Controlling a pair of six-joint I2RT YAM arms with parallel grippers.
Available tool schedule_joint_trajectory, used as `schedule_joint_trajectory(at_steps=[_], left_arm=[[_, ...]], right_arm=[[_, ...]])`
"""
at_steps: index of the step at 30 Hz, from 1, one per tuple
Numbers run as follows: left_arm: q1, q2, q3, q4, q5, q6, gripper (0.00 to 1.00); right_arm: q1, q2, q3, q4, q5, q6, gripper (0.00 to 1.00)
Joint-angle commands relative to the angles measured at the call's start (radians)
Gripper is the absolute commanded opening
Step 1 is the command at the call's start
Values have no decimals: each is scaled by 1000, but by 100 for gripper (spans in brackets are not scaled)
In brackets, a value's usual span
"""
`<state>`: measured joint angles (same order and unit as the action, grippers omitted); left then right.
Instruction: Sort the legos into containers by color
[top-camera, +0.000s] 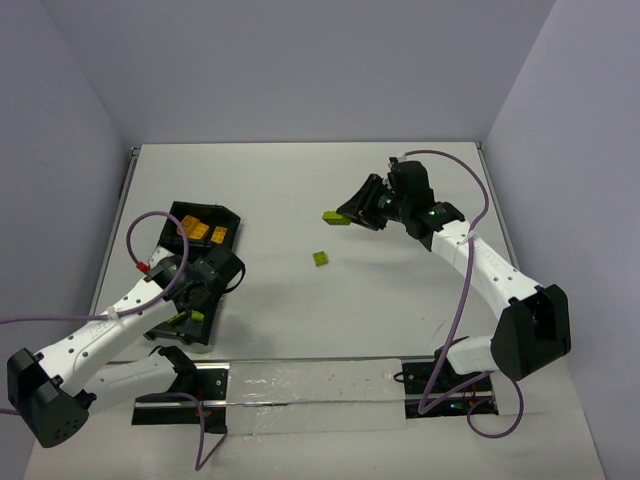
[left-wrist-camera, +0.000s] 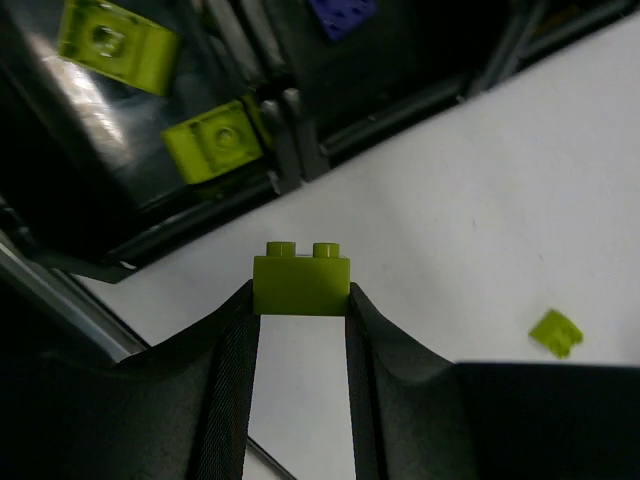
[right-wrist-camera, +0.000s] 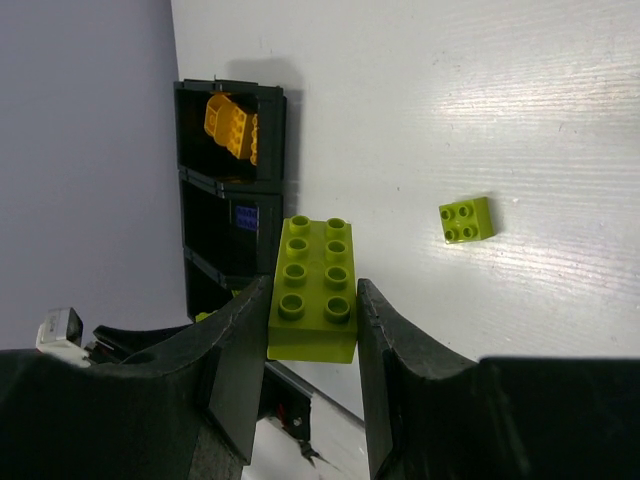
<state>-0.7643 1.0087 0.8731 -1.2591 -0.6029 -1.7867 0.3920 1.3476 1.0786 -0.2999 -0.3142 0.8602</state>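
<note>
The left hand (left-wrist-camera: 300, 300) is pinched shut on a small lime brick (left-wrist-camera: 301, 285), studs sideways, close by the black tray (top-camera: 228, 216) at 9 o'clock on the counter (top-camera: 300, 180). The tray's nearest compartment holds two lime bricks (left-wrist-camera: 212, 142), the middle one a blue brick (right-wrist-camera: 245, 214), the farthest the orange bricks (right-wrist-camera: 228, 122). The right hand (right-wrist-camera: 313, 300) grips a long lime brick (right-wrist-camera: 314, 285) by its sides — at 1 o'clock from a loose lime brick (top-camera: 320, 258) lying mid-counter.
</note>
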Motion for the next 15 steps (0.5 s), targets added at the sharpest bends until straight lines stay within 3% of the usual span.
schedule_joint_trajectory(at_steps=[1, 5, 11, 13, 15], left_arm=[[78, 14, 0, -115, -55, -89, 0], [202, -22, -26, -98, -67, -25, 1], [376, -87, -70, 21, -68, 140, 11], [410, -76, -81, 45, -52, 168, 19], [422, -53, -85, 52, -39, 174, 45]], right_arm=[[-7, -27, -9, 20, -8, -23, 0], [-7, -34, -18, 19, -11, -24, 0], [-8, -36, -21, 22, -19, -23, 0], [-8, -37, -19, 21, -19, -23, 0], [-8, -36, -17, 19, -20, -24, 0]])
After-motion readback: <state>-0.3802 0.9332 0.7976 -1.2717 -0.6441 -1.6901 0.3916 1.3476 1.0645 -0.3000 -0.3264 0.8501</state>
